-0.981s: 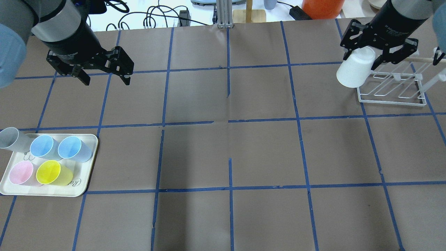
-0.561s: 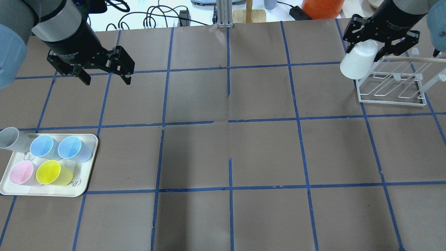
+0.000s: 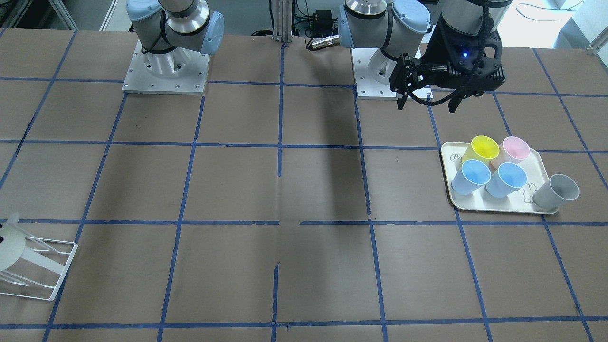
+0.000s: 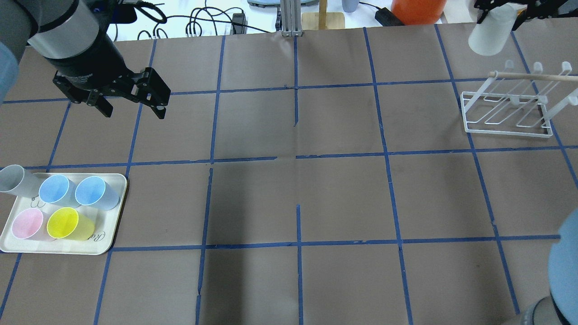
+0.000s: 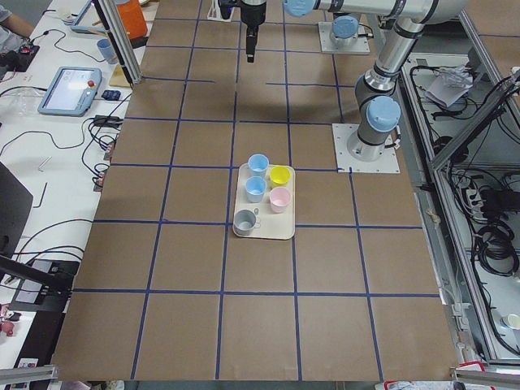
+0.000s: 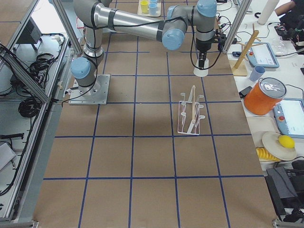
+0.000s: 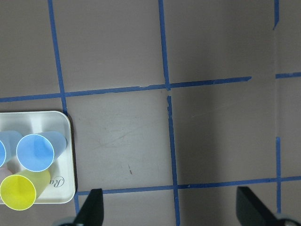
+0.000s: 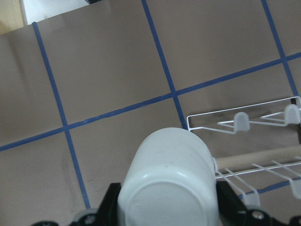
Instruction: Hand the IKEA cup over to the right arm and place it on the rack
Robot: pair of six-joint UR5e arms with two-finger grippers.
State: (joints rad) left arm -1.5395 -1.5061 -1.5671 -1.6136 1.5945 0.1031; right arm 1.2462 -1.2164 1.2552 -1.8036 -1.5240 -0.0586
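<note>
My right gripper (image 8: 167, 209) is shut on the IKEA cup (image 8: 167, 186), a pale cream-white tumbler held by its base end with the mouth pointing down. In the overhead view the cup (image 4: 491, 30) hangs at the top right, above the table and beyond the far side of the white wire rack (image 4: 508, 115); the gripper itself is mostly cut off there. The right side view shows the cup (image 6: 201, 71) beyond the rack (image 6: 190, 116). The right wrist view shows the rack (image 8: 244, 123) below and to the right. My left gripper (image 4: 132, 104) is open and empty at the far left.
A cream tray (image 4: 110, 230) at the front left holds two blue cups, a pink cup (image 4: 27, 224) and a yellow cup (image 4: 67, 223); a grey cup (image 4: 13, 178) sits at its corner. A wooden rod (image 4: 533, 76) lies across the rack's prongs. Cables and an orange container (image 4: 417, 11) lie beyond the far edge.
My right gripper has carried the cup away from the rack's near-left corner toward the table's far edge. My left gripper has barely moved and stays open.
</note>
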